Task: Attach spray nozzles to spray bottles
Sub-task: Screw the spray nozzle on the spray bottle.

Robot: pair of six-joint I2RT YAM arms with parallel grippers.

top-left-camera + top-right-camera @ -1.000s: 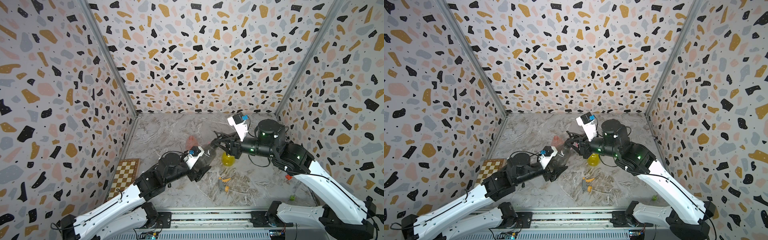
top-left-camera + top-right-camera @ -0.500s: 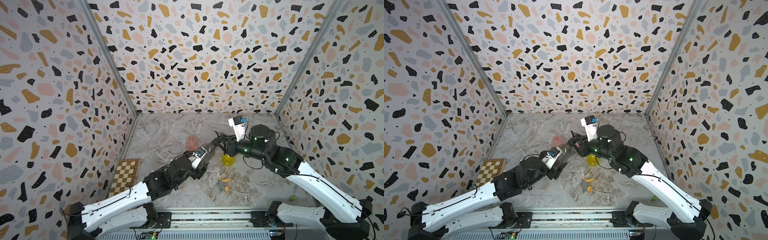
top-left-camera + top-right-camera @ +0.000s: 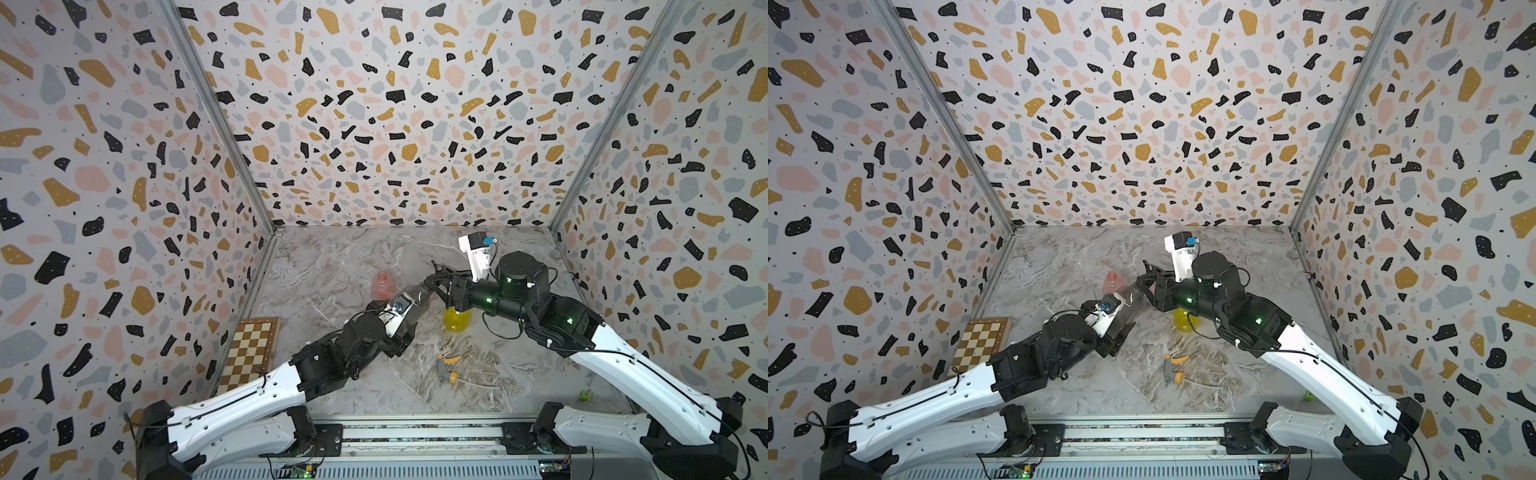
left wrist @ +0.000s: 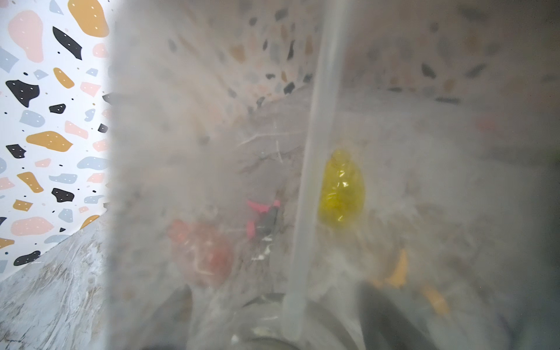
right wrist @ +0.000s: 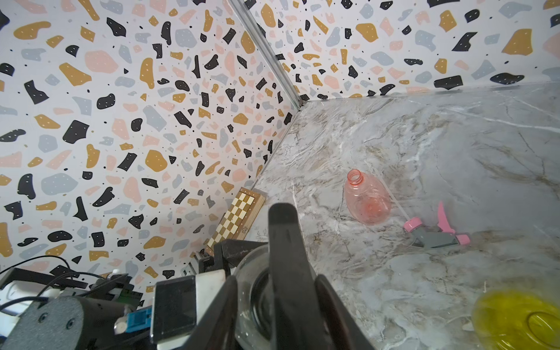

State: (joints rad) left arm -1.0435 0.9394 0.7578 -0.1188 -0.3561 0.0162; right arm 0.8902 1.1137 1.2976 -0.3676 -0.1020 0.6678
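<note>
My left gripper (image 3: 405,332) is shut on the smoky dark-grey spray bottle (image 3: 417,301) and holds it tilted above the table, neck toward the right arm. The black spray nozzle (image 5: 285,242) sits on that neck, its dip tube (image 4: 315,151) inside the bottle. My right gripper (image 3: 434,286) is open, its fingers spread either side of the black nozzle. The pink bottle (image 3: 384,284) stands behind them, the pink-and-grey nozzle (image 5: 436,235) lying beside it. The yellow bottle (image 3: 457,320) stands under the right wrist. A grey nozzle with yellow collar (image 3: 446,370) lies nearer the front.
A folded chessboard (image 3: 251,353) lies against the left wall. A small green ball (image 3: 585,395) rests at the front right beside the right arm. Speckled walls close in the marble table (image 3: 332,257) on three sides.
The left arm has stretched forward and turned with the grey bottle still in its grip. The right gripper's fingers have spread away from the black nozzle.
</note>
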